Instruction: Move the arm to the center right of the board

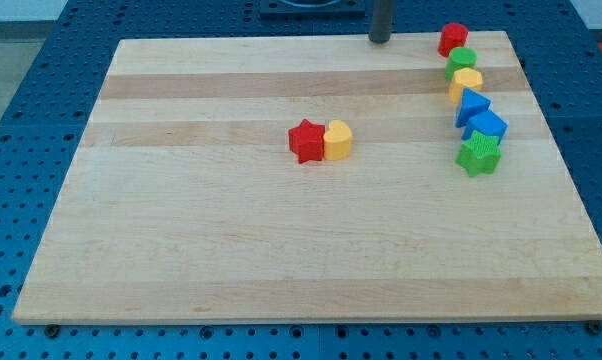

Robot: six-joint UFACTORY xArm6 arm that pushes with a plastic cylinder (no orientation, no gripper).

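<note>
Eight ridged blocks, pale wooden board (pixel 231 250)

The rod (pixel 381 20) is cut off by the view's top edge (only its lower stretch shows); the desk's (pixel 181 250) near right corner runs off the right edge.

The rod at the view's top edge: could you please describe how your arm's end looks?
Only my tip and a short stretch of rod show: a plain, straight, dark grey cylinder with a flat, darker end. No cables, markings or labels are visible; the rest is cut off by the frame.
</note>
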